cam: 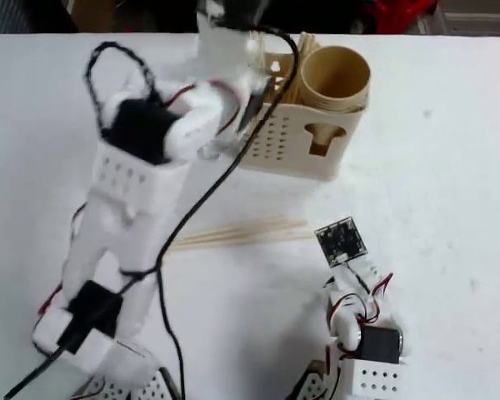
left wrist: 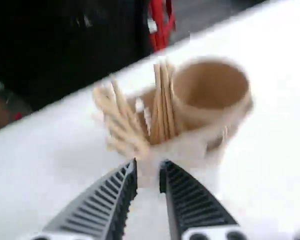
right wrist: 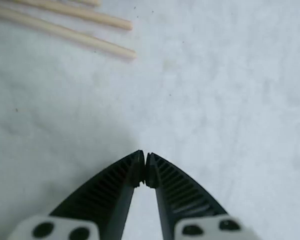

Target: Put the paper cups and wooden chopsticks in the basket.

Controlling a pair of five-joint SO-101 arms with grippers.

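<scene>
The cream basket (cam: 293,148) stands at the back of the table. A stack of brown paper cups (cam: 337,79) is in its right end, and several wooden chopsticks (left wrist: 140,120) stand in its left end. My left gripper (left wrist: 148,173) hovers just above the basket's left end, fingers a little apart, nothing between them. More wooden chopsticks (cam: 237,234) lie flat on the table in front of the basket. My right gripper (right wrist: 143,167) is shut and empty, low over the bare table, a short way from the ends of those chopsticks (right wrist: 110,47).
The left arm (cam: 125,208) stretches from the near left corner up to the basket, with a black cable (cam: 196,204) hanging along it. The right arm's base (cam: 362,350) sits at the near edge. White tabletop (cam: 450,192) lies open to the right.
</scene>
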